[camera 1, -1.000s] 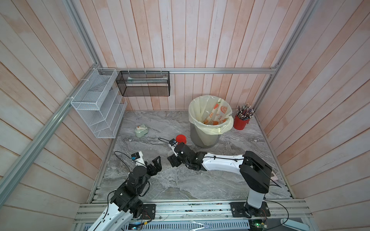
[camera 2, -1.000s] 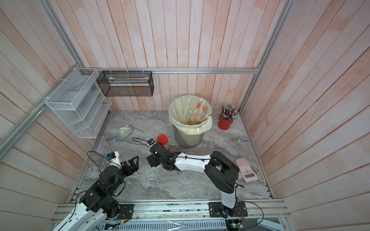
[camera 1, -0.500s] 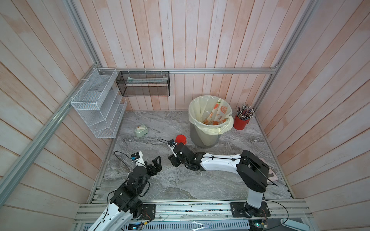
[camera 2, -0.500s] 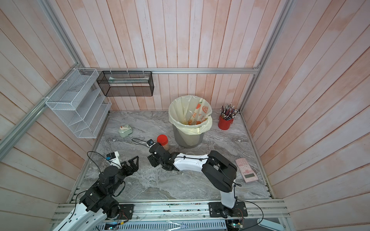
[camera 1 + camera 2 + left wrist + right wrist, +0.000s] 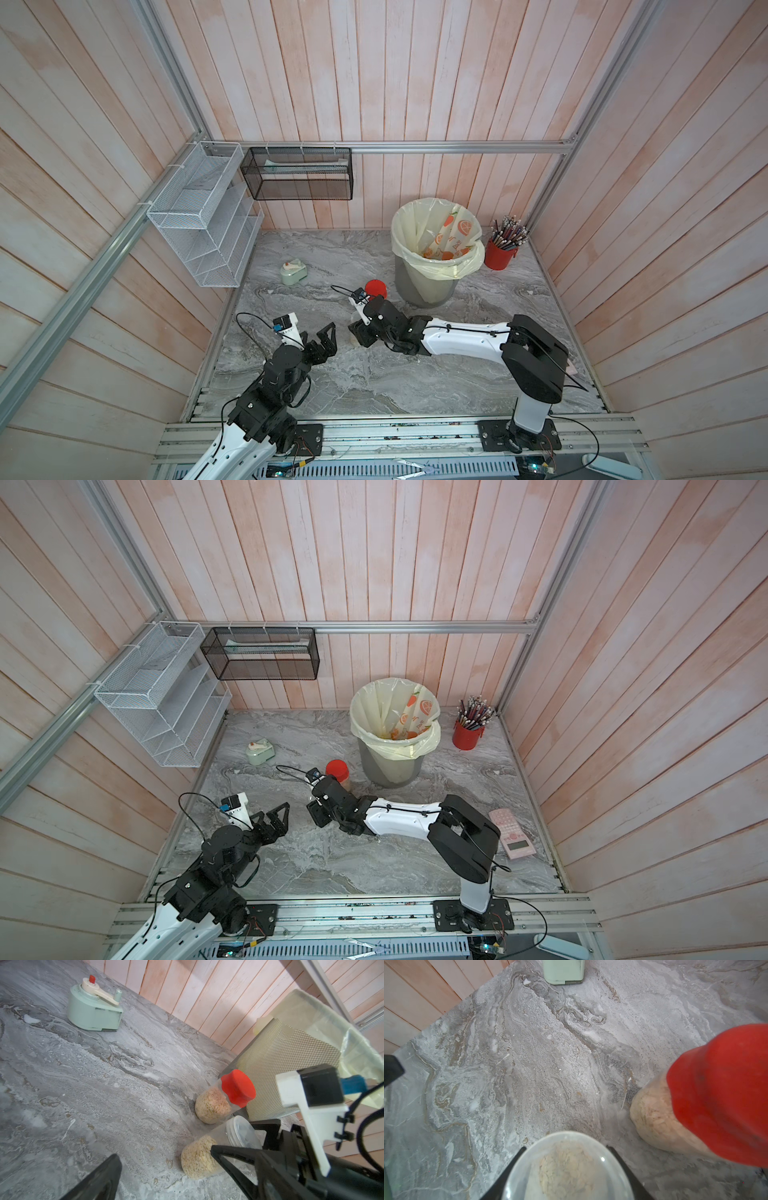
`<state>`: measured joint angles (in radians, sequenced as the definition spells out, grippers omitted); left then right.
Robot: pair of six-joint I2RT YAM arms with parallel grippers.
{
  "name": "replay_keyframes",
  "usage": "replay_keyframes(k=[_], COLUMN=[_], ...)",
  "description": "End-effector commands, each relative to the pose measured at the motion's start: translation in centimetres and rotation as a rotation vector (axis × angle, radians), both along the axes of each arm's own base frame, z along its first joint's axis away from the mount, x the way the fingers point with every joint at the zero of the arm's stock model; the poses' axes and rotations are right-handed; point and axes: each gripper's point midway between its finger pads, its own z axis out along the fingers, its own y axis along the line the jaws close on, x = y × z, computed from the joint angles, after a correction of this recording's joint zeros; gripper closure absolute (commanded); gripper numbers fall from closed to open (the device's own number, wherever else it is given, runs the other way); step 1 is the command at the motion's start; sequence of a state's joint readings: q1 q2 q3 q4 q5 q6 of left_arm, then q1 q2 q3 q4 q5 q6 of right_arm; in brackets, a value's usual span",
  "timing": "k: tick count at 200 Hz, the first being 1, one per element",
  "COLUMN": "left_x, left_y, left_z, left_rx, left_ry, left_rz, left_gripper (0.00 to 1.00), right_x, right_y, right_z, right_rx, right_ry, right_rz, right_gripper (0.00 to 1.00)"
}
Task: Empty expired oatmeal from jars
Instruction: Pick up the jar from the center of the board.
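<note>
The oatmeal (image 5: 197,1159) filled the lower part of the clear-lidded jar (image 5: 569,1169). This jar stood near the bin (image 5: 424,286), on the side facing the robot's base. The red-lidded jar (image 5: 224,1097) stood closer in, just beside the bin's wall.

The right gripper (image 5: 565,1148) was clamped on the clear-lidded jar just below its lid, one finger on each side. The jar's base seemed to rest on the table (image 5: 374,374), though a finger hid part of it. The lid was on, so the step in hand was judged to be steadying the jar for opening.

To do that well, the grip would need to be firm and upright and to keep the jar clear of the red-lidded jar. The left gripper (image 5: 326,338) hung empty with its jaws spread wide, farther from the bin than either jar. It would need to meet the lid squarely and twist without tipping the jar. Pouring should begin only once the jar was over the bin's mouth.
</note>
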<state>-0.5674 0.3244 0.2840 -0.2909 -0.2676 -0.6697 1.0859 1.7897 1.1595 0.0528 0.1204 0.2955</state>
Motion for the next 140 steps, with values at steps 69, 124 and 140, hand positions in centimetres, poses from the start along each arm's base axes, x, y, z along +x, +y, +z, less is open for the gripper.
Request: replay_keyframes(k=[69, 124, 140], left_x=[0.1, -0.4, -0.8], left_y=[-5.2, -8.8, -9.6], left_z=[4.6, 6.9, 7.4], left_rx=[-0.012, 0.056, 0.068], left_ry=[-0.201, -0.309, -0.344], left_rz=[-0.269, -0.404, -0.452], left_gripper=[0.00, 0.00, 0.00], right_x=[-2.3, -1.9, -1.6], right_y=[-4.4, -8.1, -9.0], right_z=[8.0, 10.7, 11.6], right_rx=[0.134, 0.189, 0.212], right_ry=[0.023, 0.120, 0.139], right_rz=[-0.061, -0.116, -0.134], right_gripper=[0.67, 0.67, 0.67])
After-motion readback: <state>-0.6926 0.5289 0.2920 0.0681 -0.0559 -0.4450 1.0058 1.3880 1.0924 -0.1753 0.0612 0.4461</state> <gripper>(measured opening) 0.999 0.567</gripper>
